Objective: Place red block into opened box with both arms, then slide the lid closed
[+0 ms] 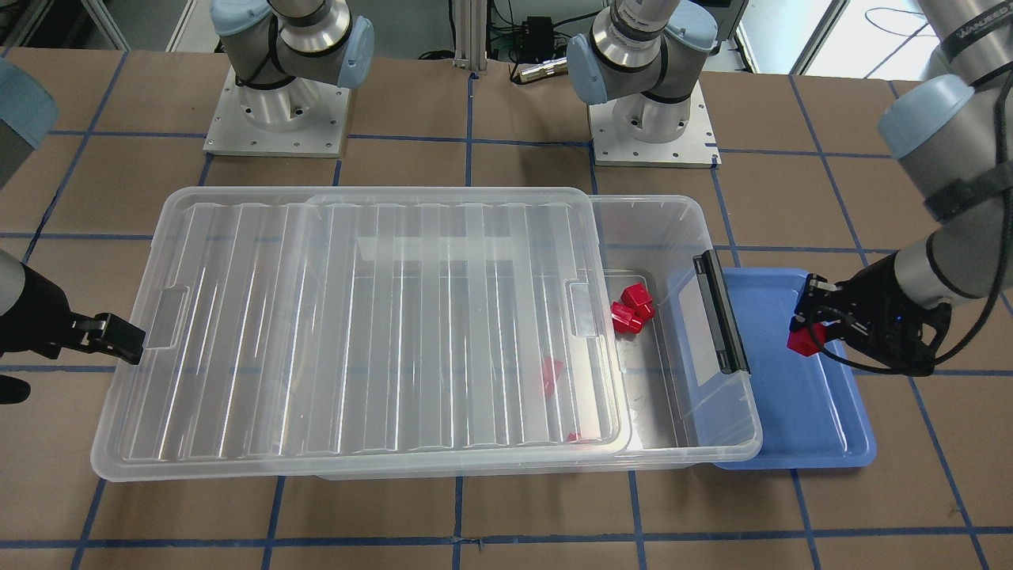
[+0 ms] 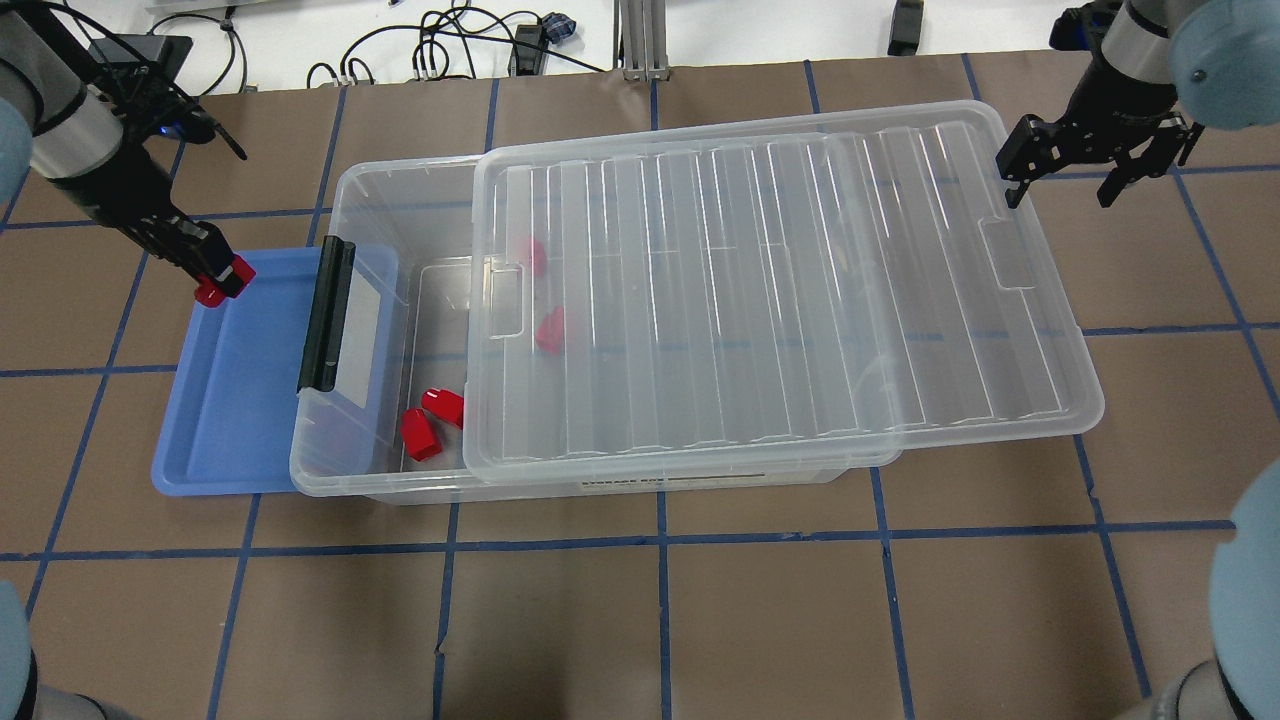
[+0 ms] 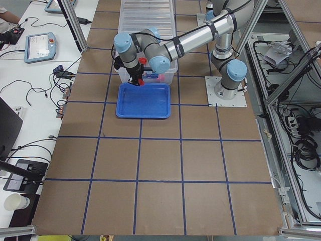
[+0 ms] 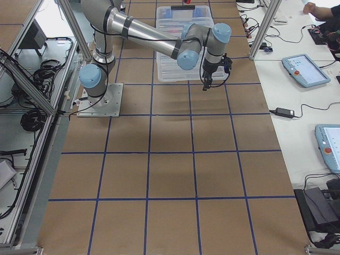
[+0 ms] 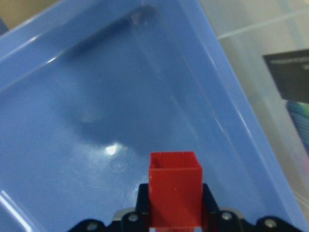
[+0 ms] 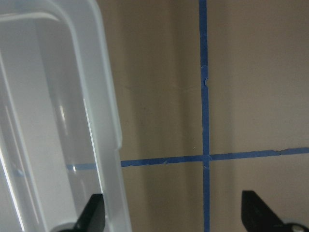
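Clear box [image 2: 380, 215] nearest, lid [image 2: 780, 290] sits partway off, latch end uncovered, loose blocks [image 2: 432, 420] inside. Blue tray [image 2: 230, 400] just beside that end. Farther back, left gripper [image 2: 215, 280] pinches red block [image 2: 208, 293] above tray. Farthest, right gripper [image 2: 1062, 185] spread wide, empty, at lid's short edge.

A brown paper-covered table [image 2: 780, 630] crossed by a grid of blue tape lines [image 2: 663, 620] fills the room's middle. Silver aluminium frame posts [image 3: 72, 27] stand along its edges. White side benches [image 4: 289, 90] carry blue-grey touchscreen pendants [image 3: 39, 46], a black power adapter [image 4: 284, 112] and a white paper cup [image 3: 15, 202].
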